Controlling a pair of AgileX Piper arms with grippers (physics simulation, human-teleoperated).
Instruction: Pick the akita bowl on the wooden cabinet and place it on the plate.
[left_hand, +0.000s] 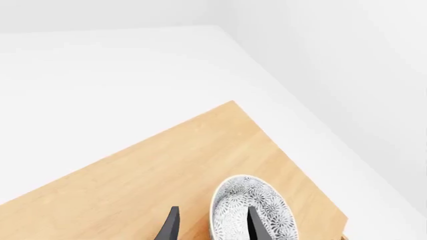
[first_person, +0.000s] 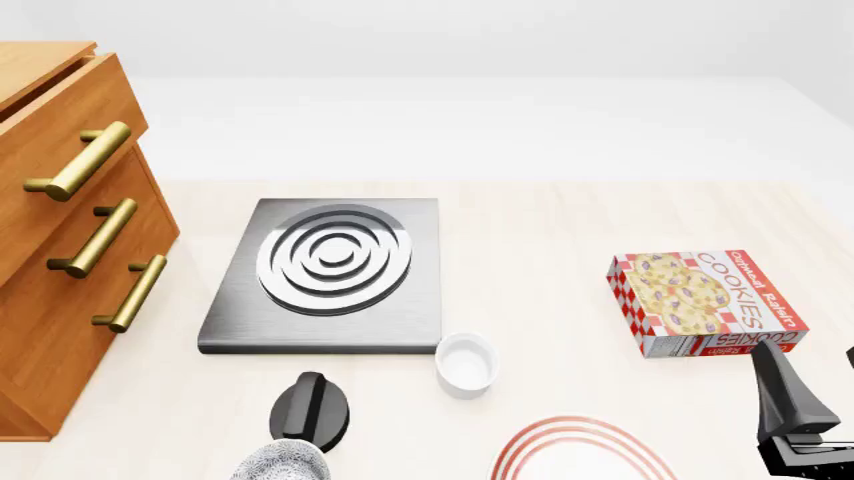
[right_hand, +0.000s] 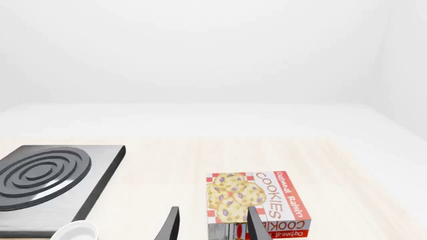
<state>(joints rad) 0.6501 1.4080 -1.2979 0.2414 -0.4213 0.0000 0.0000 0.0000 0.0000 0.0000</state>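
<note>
The akita bowl (left_hand: 263, 202) rests on the top of the wooden cabinet (left_hand: 133, 180), close to one of its edges, and shows only in the left wrist view. My left gripper (left_hand: 213, 207) is open. One finger lines up over the bowl's inside and the other over bare wood beside its rim; I cannot tell whether either touches. In the front view the cabinet (first_person: 54, 330) fills the left side, and the top where the bowl sits is out of frame. The plate (first_person: 582, 430) lies at the bottom edge. My right gripper (first_person: 807, 352) (right_hand: 213, 207) hangs open and empty.
A grey burner (first_person: 334, 270) with silver rings lies mid-table, a white ramekin (first_person: 467, 362) in front of it. A cookie box (first_person: 705, 300) lies right, ahead of my right gripper. Another speckled bowl (first_person: 280, 465) shows at the bottom edge beside a black arm part (first_person: 314, 405).
</note>
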